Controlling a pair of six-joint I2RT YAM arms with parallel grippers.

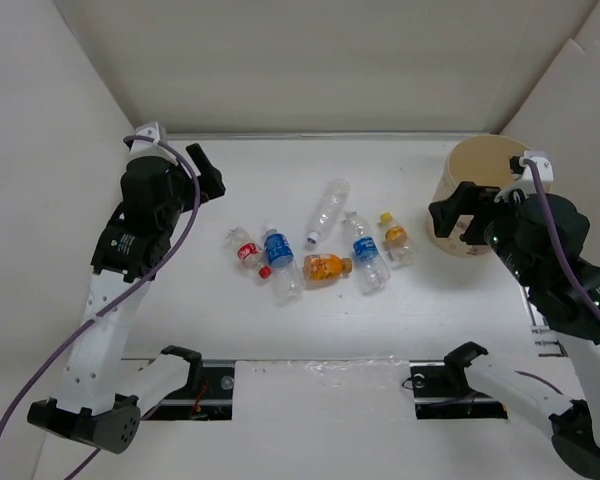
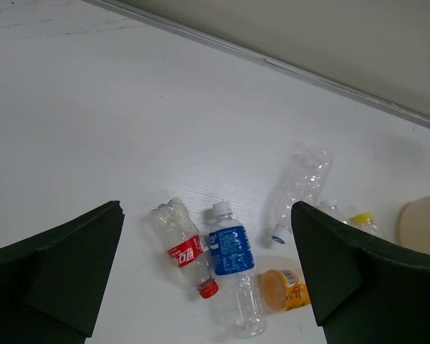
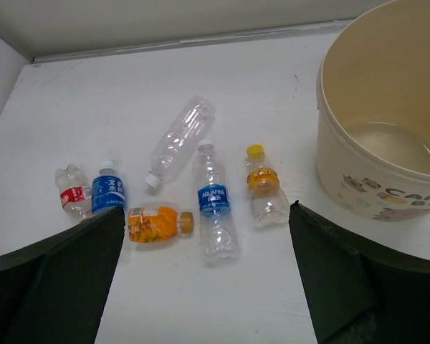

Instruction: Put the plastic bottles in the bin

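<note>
Both our grippers hang open over the white table (image 1: 280, 330), and all six plastic bottles lie outside the bin.

Our left gripper (image 2: 206, 213) has its fingers spread wide, holding nothing, and looks down on the red-labelled bottle (image 2: 183, 244), which is just beside a blue-labelled bottle (image 2: 231, 276). Our right gripper (image 3: 206, 215) is likewise parted and holds nothing. Below it the orange-filled bottle (image 3: 154, 222) lies on its side, with the blue-labelled AQUAFINA bottle (image 3: 213, 208) close beside it. The yellow-capped bottle (image 3: 261, 186) lies to that one's right, and the plain clear bottle (image 3: 179, 140) lies slanted farther back. The tan bin (image 3: 365, 179) stands upright at the right, apart from the bottles, its mouth open to us.
</note>
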